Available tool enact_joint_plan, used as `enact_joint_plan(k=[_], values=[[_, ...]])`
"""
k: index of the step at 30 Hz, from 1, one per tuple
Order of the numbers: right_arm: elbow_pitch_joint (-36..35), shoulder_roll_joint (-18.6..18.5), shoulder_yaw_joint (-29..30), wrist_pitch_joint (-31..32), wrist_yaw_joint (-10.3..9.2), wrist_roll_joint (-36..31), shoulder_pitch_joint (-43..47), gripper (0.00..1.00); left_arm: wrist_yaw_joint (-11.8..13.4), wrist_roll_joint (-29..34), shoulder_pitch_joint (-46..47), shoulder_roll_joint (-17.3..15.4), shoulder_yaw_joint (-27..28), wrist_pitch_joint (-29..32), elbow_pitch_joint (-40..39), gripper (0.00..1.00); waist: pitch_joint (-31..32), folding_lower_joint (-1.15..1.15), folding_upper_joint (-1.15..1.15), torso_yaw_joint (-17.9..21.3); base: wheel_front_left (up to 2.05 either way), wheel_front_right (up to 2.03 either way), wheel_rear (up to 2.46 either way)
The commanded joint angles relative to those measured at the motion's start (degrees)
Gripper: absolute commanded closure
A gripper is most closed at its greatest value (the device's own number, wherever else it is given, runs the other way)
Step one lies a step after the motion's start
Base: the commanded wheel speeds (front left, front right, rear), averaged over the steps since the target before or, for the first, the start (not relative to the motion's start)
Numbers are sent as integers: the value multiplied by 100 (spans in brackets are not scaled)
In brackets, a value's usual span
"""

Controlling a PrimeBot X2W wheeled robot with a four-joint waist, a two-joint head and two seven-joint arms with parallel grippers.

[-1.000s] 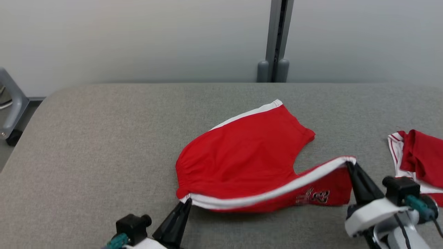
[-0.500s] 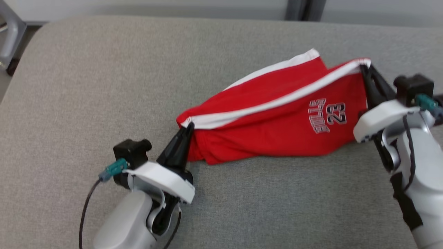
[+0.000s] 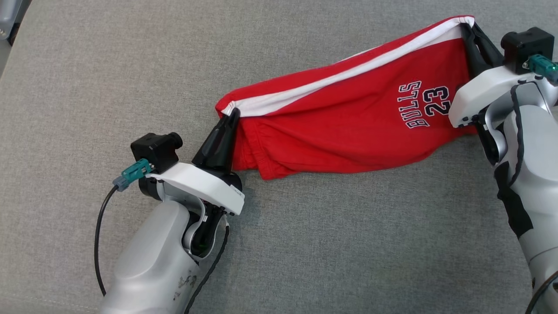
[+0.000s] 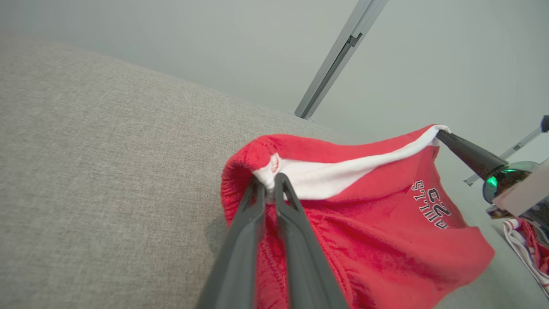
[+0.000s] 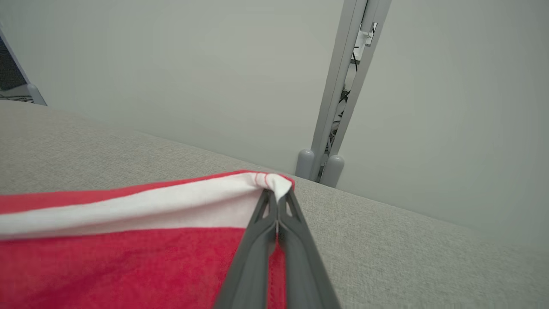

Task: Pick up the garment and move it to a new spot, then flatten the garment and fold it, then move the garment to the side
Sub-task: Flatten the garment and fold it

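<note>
The garment is a pair of red shorts with a white side stripe and "BULLS 23" printed on one leg. It hangs lifted and stretched between my two grippers above the grey padded table. My left gripper is shut on the waistband end, where the white stripe meets the elastic. My right gripper is shut on the white-edged hem corner at the upper right. The shorts' lower edge sags toward the table between them. In the left wrist view the right gripper's dark fingers pinch the far corner of the garment.
Another red and white cloth lies on the table at the far right of the left wrist view. A grey post stands against the pale wall behind the table's far edge. A cable trails from my left wrist.
Both grippers have moved the garment's held edge toward the far side of the table and lowered it a little. The head camera has tilted down.
</note>
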State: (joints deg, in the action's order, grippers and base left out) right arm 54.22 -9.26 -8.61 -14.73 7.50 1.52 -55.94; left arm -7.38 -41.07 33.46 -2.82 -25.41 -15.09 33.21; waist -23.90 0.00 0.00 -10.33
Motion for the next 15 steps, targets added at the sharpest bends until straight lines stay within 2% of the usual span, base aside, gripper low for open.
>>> enact_joint_plan(k=[1,2,3,6,10,15], values=[[119,-3,77,-32,-2,-20,-65,95,39,-36,101,-23,-16,-5,-23,7,-16,0,0,-2,0,0,0],[190,19,122,-38,-2,-60,-122,20,56,-40,104,-23,-34,-5,-41,0,-25,0,0,0,0,0,0],[232,66,163,-44,-2,-66,-155,0,86,-53,97,-22,-48,-5,-48,0,-30,0,0,1,0,0,0],[229,106,253,-53,-2,-71,-187,0,273,63,43,-26,37,-6,-116,0,-27,0,0,11,0,0,0],[-131,129,395,-51,-2,52,82,0,519,286,-161,-22,233,-5,-273,0,50,0,0,41,0,0,0],[-255,86,327,-50,-2,402,643,0,673,571,-510,-22,428,-5,-413,0,255,0,0,86,0,0,0]])
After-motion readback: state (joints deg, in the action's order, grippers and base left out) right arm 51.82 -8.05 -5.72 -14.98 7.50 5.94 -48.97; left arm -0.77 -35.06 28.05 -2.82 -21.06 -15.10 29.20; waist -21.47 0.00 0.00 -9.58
